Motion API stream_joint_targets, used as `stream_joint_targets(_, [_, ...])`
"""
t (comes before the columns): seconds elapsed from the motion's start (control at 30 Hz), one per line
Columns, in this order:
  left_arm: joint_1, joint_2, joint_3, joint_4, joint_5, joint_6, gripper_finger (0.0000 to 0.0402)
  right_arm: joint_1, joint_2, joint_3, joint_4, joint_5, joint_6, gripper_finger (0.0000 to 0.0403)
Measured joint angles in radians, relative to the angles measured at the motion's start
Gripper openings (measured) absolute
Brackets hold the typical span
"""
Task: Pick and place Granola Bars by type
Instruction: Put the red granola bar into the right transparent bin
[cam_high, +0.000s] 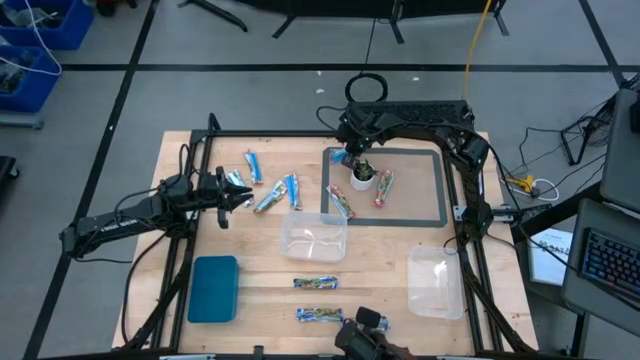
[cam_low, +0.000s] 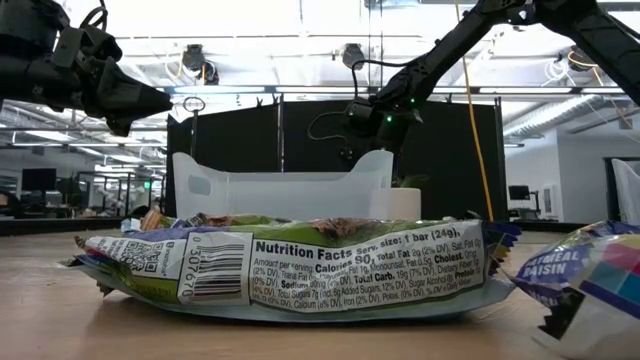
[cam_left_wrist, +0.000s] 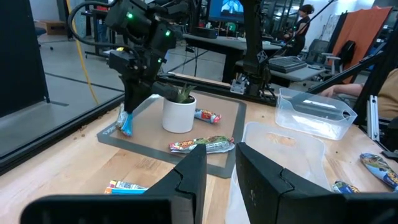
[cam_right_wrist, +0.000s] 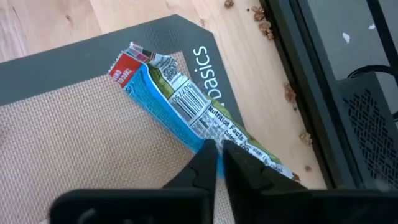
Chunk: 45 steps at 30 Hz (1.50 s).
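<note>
My right gripper (cam_right_wrist: 219, 155) is shut on a blue granola bar (cam_right_wrist: 180, 102) over the far left corner of the grey mat (cam_high: 432, 190). A white plant pot (cam_high: 362, 176) stands beside it. Two more bars lie flat on the mat, a green one (cam_high: 342, 203) and a red one (cam_high: 383, 187). My left gripper (cam_left_wrist: 221, 168) hovers narrowly open, holding nothing, over several blue bars (cam_high: 268, 200) on the wood. Two patterned bars (cam_high: 316, 283) lie near the table's near edge. My right gripper pinches the blue bar between its two fingers around the middle of its length (cam_right_wrist: 208, 135), coming from above with the fingers across the bar. The bar tilts below the fingers, its red-tipped end (cam_left_wrist: 126, 127) down at the mat's corner; whether it touches, I cannot tell.
A clear tub (cam_high: 313, 240) sits just near of the mat and a second one (cam_high: 437, 282) toward the near right corner. A blue tray (cam_high: 213, 288) lies near left. Black frame rails (cam_high: 300, 133) run along the table's far edge and both sides.
</note>
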Motion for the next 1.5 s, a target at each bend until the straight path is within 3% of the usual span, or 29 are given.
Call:
stream_joint_targets(0.3, [0.0, 0.0, 0.0, 0.0, 0.0, 0.0, 0.0093, 0.004, 0.01, 0.002, 0.0, 0.0, -0.012, 0.0164])
stream_joint_targets(0.53, [0.0, 0.0, 0.0, 0.0, 0.0, 0.0, 0.0093, 0.002, 0.009, 0.002, -0.033, 0.0, -0.012, 0.0189])
stream_joint_targets(1.13, [0.0, 0.0, 0.0, 0.0, 0.0, 0.0, 0.0093, -0.013, 0.056, 0.008, -0.013, -0.018, -0.044, 0.0085])
stream_joint_targets(1.33, [0.0, 0.0, 0.0, 0.0, 0.0, 0.0, 0.0093, -0.007, 0.081, 0.007, -0.023, -0.023, -0.088, 0.0014])
stream_joint_targets(1.5, [0.0, 0.0, 0.0, 0.0, 0.0, 0.0, 0.0093, 0.0, 0.049, 0.005, -0.011, -0.007, -0.092, 0.0001])
